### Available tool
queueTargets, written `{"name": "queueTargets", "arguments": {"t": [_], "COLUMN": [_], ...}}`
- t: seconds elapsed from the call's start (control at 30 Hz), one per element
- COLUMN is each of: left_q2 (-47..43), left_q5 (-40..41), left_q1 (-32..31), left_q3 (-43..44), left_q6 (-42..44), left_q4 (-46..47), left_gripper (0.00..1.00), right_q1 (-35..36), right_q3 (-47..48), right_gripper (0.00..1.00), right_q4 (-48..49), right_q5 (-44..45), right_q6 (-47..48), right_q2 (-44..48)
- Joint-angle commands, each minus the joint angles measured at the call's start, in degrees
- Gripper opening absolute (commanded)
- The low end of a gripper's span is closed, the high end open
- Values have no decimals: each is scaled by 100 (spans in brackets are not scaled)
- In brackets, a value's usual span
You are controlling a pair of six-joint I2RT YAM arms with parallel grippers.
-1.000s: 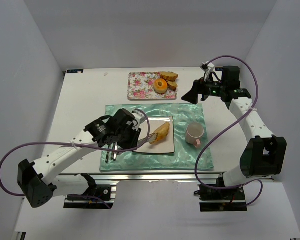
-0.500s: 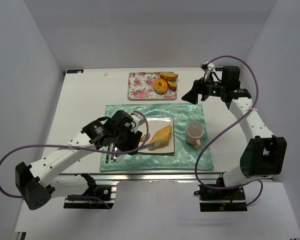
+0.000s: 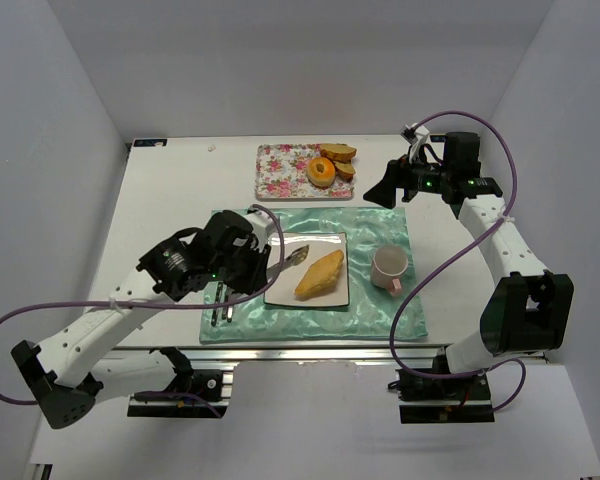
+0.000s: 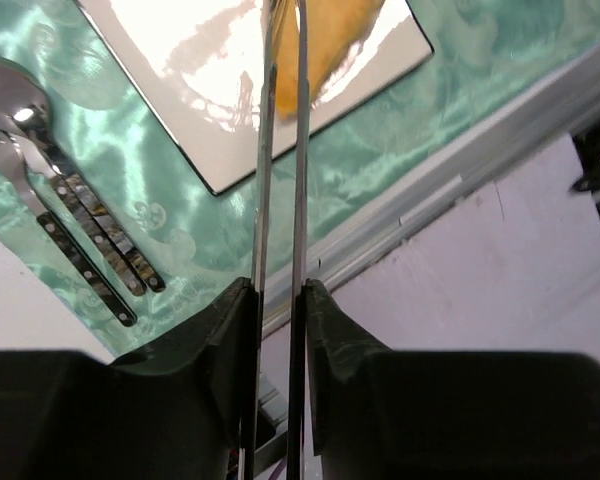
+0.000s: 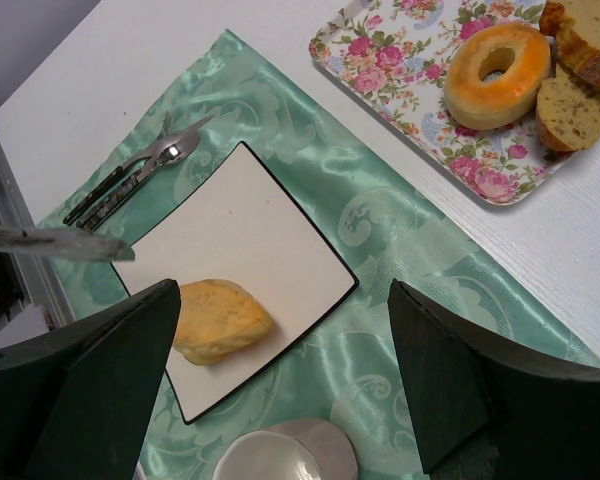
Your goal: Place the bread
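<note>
- Satin placemat (image 3: 375,228): spread mid-table; all below rests on it except the tray.
- Left gripper (image 4: 278,300): clamped on the metal tongs (image 4: 298,150). Their tips hang pinched and empty at the bread's 10 o'clock, apart from it.
- Right gripper (image 5: 290,390): jaws wide, holding nothing, hovering at the mat's 1 o'clock.
- Floral tray (image 3: 280,170): at the plate's 12 o'clock, carrying a ring pastry (image 5: 495,70) and brown slices (image 5: 570,105); well apart.
- White square plate (image 5: 250,220): mid-mat.
- Bread (image 3: 320,275): lies free on the plate, slightly toward 4 o'clock. We judge it light, soft and crushable, so we would take it gently across its middle.
- Pink mug (image 3: 390,267): at the plate's 3 o'clock, the nearest obstacle.
- Cutlery (image 4: 105,228): at the plate's 9 o'clock, just beside it.
</note>
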State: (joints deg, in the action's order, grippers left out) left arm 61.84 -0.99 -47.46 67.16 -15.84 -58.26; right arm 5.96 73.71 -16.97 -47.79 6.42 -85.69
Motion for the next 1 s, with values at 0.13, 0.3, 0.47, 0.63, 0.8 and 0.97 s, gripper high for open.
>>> {"name": "queueTargets", "arguments": {"t": [0.13, 0.3, 0.47, 0.63, 0.8, 0.97], "left_q2": [265, 565, 916, 1628, 2461, 3166], "left_q5": [926, 810, 864, 1005, 1452, 1480], "left_q1": [455, 2193, 3523, 4367, 4561, 4702], "left_q3": [184, 17, -289, -905, -1363, -1372], "left_q6": [-473, -149, 151, 283, 239, 168], "left_q4": [333, 1007, 1861, 2810, 3793, 3980], "left_gripper": [33, 32, 31, 34, 48, 62], "right_q1": [-33, -24, -33, -33, -51, -59], "right_q3": [99, 82, 12, -50, -76, 11], "right_gripper": [89, 89, 89, 89, 89, 89], "right_q4": [71, 71, 97, 159, 150, -16], "right_q5": [-116, -152, -178, -169, -204, -187], "right_q6": [18, 70, 97, 114, 132, 246], "right_q2": [70, 114, 167, 228, 254, 228]}}
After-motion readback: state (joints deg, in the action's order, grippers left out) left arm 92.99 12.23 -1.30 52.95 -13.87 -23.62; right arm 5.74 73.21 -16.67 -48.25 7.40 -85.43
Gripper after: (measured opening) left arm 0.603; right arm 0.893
